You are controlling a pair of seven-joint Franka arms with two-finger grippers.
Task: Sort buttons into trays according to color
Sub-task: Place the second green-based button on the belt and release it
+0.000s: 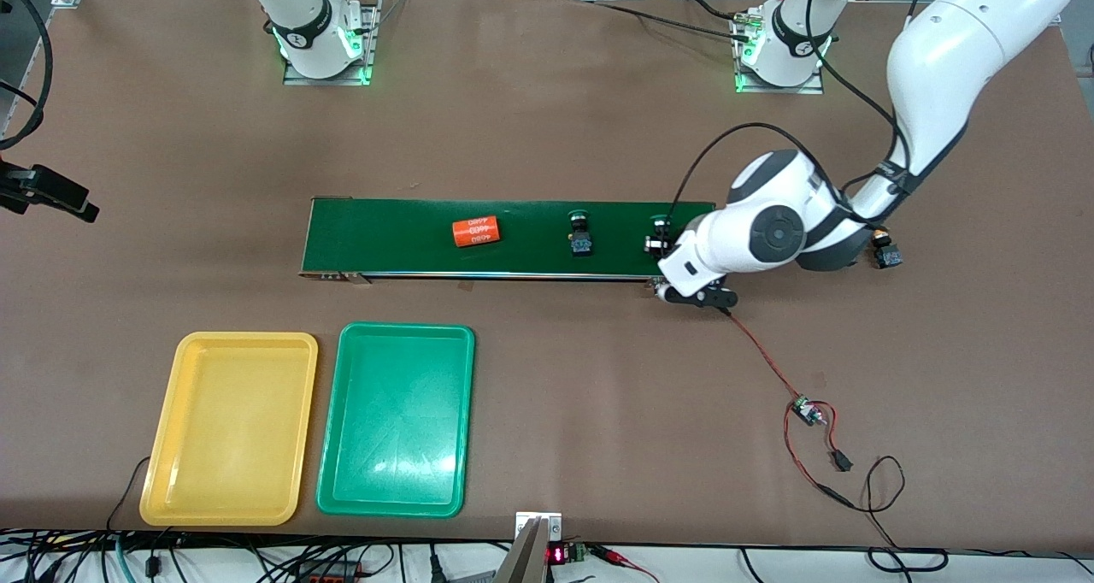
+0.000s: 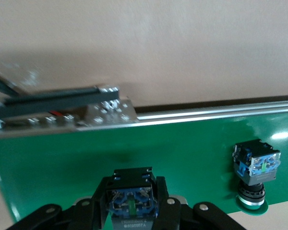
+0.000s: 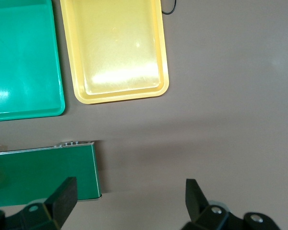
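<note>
One green-capped button (image 2: 131, 203) is clamped in my left pincer (image 2: 132, 211), lower centre; a shallow grip risks dropping it. Right pincer (image 3: 129, 201) waits, spread wide.

Lighting evenly and brightly from overhead. Glaring white off the green tray (image 1: 396, 419) floor and, more softly, off the yellow tray (image 1: 229, 427). Casting soft shadows beneath the left arm onto the conveyor belt (image 1: 513, 238). Blurring slightly in the left wrist view, especially the metal bracket.
</note>
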